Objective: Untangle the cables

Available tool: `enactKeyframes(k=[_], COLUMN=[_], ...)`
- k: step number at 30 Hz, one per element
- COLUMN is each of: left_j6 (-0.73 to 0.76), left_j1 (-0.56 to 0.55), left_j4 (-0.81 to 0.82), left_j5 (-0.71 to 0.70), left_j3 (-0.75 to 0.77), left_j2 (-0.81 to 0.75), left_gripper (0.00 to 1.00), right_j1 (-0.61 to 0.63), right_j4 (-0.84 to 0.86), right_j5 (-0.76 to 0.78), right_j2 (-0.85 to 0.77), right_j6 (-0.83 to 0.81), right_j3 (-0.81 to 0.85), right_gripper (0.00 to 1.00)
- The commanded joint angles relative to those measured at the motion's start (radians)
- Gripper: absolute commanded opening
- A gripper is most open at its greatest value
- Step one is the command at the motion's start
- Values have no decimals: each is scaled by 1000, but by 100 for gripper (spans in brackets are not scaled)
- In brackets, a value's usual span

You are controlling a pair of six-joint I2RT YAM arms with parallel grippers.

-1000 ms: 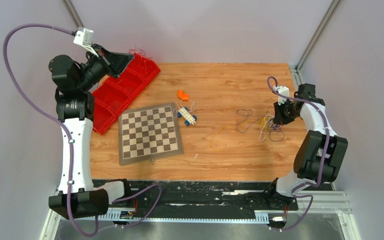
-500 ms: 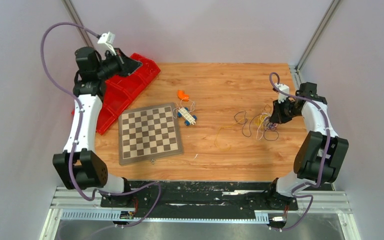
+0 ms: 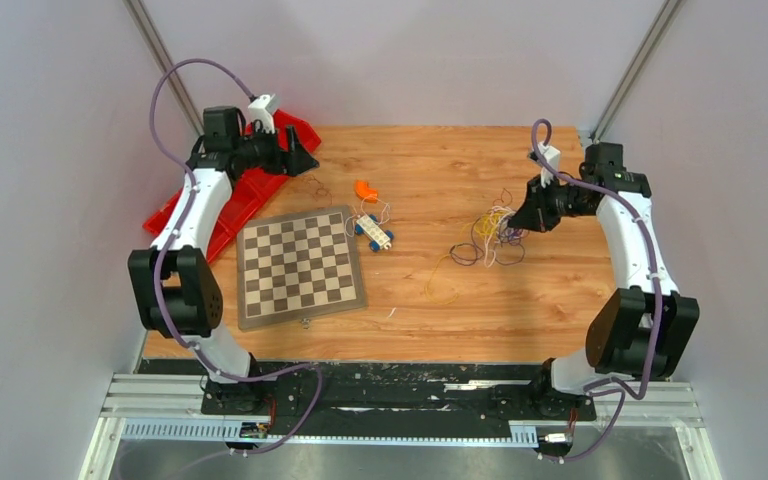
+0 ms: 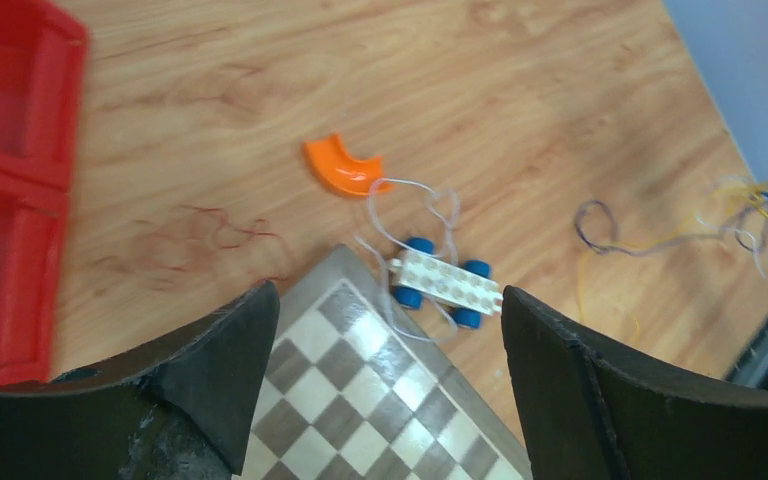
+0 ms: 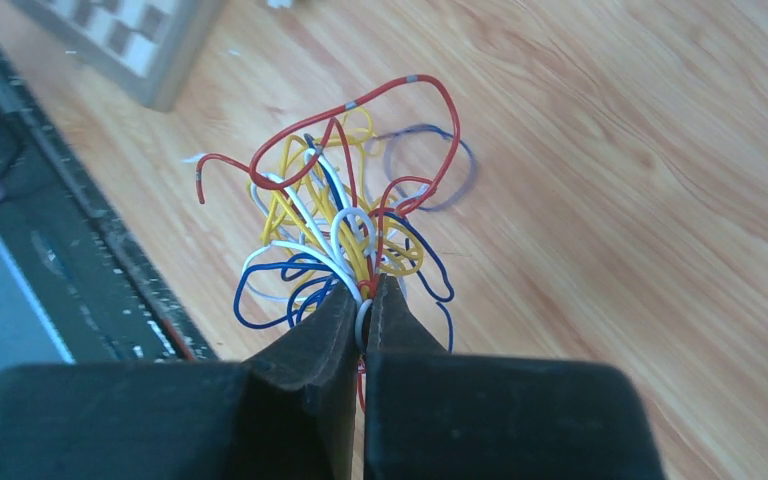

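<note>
Over wooden table [image 5: 660, 200], the right pincer [image 5: 365, 290] grips the cables [image 5: 355, 240] bunched at its tips.

I work on a wooden table [image 3: 460, 160] with plain lilac walls [image 3: 410, 60] at nine, twelve and three o'clock. Metal posts [image 3: 634, 65] rise at eleven and one; a metal rail [image 3: 650, 405] runs at six.

A robotics laboratory test cell: two white-and-black jointed robot arms, left [image 3: 185, 215] and right [image 3: 635, 250], stand bolted to a slotted aluminium rail [image 3: 390, 432] at 6 o'clock of a wood-grain table [image 3: 440, 160]. Plain pale lilac panels [image 3: 410, 60] on aluminium posts [image 3: 640, 60] enclose it. Mismatched props lie about: red plastic compartment bin [image 3: 245, 190] at 10 o'clock, wooden chessboard [image 3: 300, 265] at 8, thin coloured cables [image 3: 490, 235] at 3.
</note>
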Motion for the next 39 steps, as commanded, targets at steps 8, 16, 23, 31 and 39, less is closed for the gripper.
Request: enactKeyframes(k=[8, 16, 23, 31, 39], left_j6=[-76, -159, -158, -333, -334], left_j1=[-365, -621, -675, -590, -522], left_j4=[238, 352, 304, 418, 402], left_j5=[339, 278, 204, 278, 297], left_j3=[-265, -286, -258, -340, -357], left_j2=[-373, -345, -269, -359, -410], left_gripper=[90, 85, 54, 0, 0], right_j1=[294, 438, 476, 442, 373], right_j4=[-37, 41, 76, 92, 98], right_j5=[-258, -278, -282, -134, -16], right_j2=[-119, -137, -151, -165, -168], right_j6=[109, 211, 255, 241, 232], right_j3=[127, 115, 101, 16, 22], right_gripper=[4, 6, 10, 22, 0])
